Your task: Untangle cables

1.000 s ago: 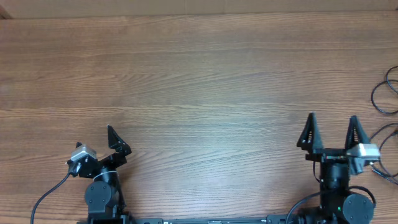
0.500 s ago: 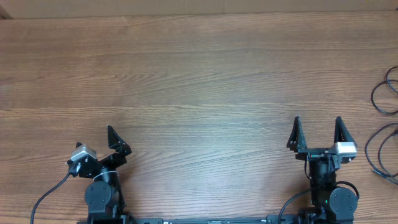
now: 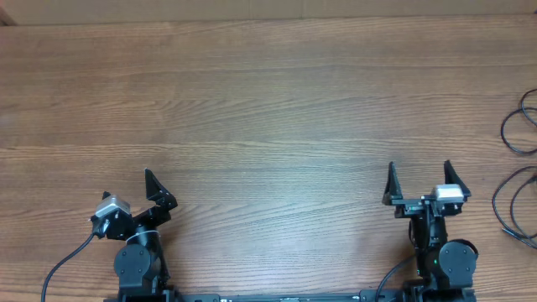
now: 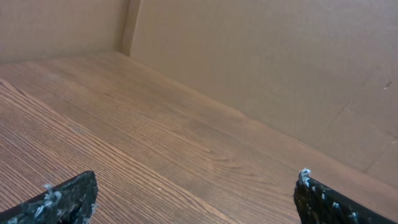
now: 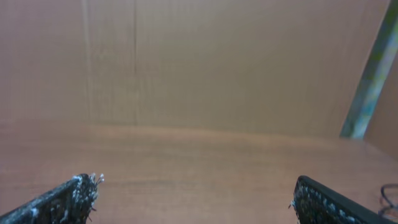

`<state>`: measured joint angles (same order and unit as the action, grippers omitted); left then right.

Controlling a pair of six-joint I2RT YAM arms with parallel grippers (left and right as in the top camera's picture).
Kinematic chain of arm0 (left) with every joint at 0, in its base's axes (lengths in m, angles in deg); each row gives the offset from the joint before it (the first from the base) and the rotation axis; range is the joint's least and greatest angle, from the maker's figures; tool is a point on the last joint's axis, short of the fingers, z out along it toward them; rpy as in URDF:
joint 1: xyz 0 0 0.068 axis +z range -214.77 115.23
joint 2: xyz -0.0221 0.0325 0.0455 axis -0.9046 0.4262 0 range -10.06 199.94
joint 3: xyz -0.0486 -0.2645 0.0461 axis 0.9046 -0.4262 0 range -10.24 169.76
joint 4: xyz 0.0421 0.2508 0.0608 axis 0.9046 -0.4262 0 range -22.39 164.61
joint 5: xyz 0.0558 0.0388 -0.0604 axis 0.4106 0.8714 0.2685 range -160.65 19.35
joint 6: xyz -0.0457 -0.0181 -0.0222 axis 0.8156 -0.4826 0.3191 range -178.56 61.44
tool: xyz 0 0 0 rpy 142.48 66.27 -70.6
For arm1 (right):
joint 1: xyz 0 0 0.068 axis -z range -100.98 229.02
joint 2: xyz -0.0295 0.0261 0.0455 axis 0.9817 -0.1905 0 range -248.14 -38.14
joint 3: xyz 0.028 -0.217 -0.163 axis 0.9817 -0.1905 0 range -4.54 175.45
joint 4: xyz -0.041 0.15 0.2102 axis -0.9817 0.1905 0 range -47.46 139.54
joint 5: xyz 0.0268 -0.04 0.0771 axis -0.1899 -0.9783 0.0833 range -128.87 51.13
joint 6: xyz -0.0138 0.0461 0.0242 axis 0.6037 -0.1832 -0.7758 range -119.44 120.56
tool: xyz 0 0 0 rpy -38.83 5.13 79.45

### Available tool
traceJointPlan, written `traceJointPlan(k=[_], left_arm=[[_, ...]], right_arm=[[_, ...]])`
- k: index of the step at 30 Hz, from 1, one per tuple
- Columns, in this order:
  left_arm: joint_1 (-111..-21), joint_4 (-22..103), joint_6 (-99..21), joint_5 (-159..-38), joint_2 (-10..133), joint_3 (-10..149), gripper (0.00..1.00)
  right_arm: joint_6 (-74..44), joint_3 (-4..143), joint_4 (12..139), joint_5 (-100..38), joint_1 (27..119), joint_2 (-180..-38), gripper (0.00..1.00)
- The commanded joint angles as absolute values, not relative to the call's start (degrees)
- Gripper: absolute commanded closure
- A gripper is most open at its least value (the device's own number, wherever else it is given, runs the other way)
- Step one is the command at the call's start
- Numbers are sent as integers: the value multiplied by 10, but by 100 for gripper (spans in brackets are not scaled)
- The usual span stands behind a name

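Sitting close to their bases at the near edge of the wooden table [image 3: 268,101], the left gripper [image 3: 159,188] and right gripper [image 3: 419,168] both hold their jaws spread wide, gripping nothing. The thin black cables [image 3: 503,130] lie in loose loops at the table's right edge, beyond and apart from the right gripper.

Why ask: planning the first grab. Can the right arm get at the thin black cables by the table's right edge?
Probably yes: only bare wooden table lies between the right arm, jaws open, and the thin black cables.
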<state>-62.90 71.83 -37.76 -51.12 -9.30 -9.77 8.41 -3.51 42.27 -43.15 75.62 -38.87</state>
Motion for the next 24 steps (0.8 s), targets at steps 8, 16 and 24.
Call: traceJointPlan(k=[8, 16, 24], left_arm=[[-633, 718, -387, -511, -98, -100, 0], [-633, 718, -387, -511, -98, -100, 0], [-633, 718, -387, -511, -98, -100, 0]], right_arm=[[73, -41, 473, -402, 759, -383, 0], [-13, -41, 472, -412, 759, -383, 0], [9, -41, 472, -413, 759, -383, 0]])
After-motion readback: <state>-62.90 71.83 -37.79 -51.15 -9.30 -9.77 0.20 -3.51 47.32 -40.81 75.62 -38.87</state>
